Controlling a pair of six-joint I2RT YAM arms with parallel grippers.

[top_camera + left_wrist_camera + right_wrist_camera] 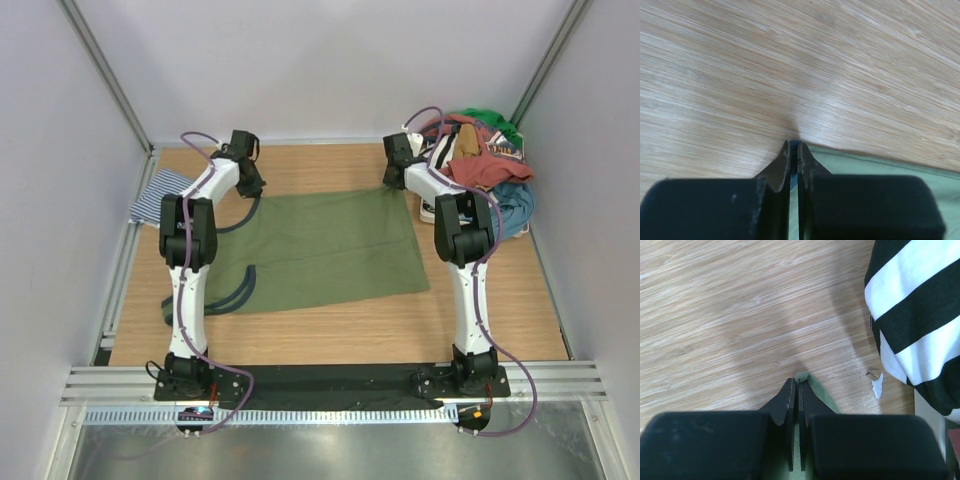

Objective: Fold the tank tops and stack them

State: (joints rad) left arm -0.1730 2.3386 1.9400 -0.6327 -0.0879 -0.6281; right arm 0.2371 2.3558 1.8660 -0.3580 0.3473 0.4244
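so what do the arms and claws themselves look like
Both the left arm and right arm are white tubes with chunky black joint housings, on black base plates. A thin purple cable loops along each. The left claw and right claw are matte black: two flat tapered fingers on blocky black bodies, edges a little scuffed.

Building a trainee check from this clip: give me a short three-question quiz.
1. True or false: the olive tank top lies spread out on the table.
2. The left gripper and right gripper are each shut on: A) nothing, B) the olive tank top's far edge, C) a towel.
3. On which of the robot's sides does the striped tank top lie?
Key: 1 true; 2 B; 3 left.
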